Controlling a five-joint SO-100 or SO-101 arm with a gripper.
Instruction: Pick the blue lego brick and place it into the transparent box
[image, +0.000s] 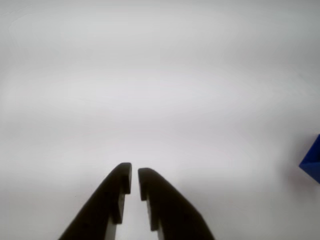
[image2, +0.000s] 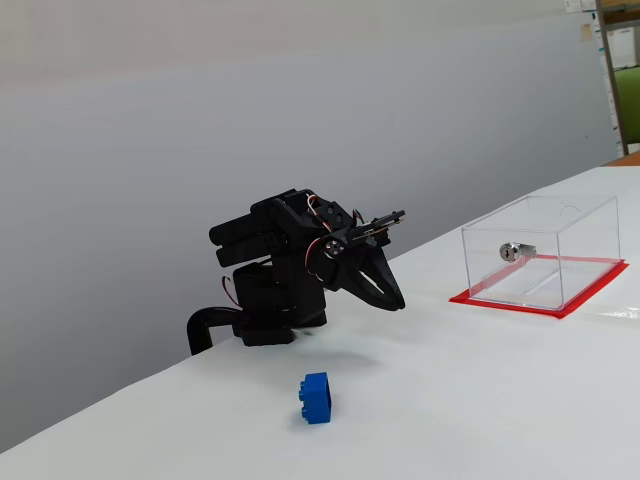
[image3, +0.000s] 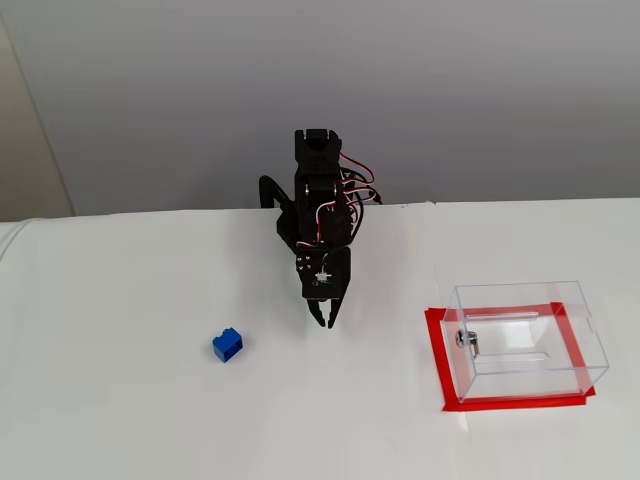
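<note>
In the wrist view my claw (image: 135, 175) comes up from the bottom centre, its two dark fingers nearly pressed together with only a thin slit between them and nothing pinched. The blue brick (image: 312, 162) is only a sliver at the right edge of that frame, cut off by the border, so my close-up camera barely has it.

In the fixed view from above, the brick (image3: 228, 344) sits on the white table (image3: 130, 420) left of centre, and the claw (image3: 325, 318) hangs near the middle, apart from it. Further off, at the right of that frame, the clear box (image3: 525, 340) stands on its red base, well apart from both.

I think the main risk is descending with the fingers this narrow: they would land on top of the brick or knock it sideways instead of straddling it. I must swing towards it and spread them first. Later, the box wall could catch the claw if I carry the brick too low.
</note>
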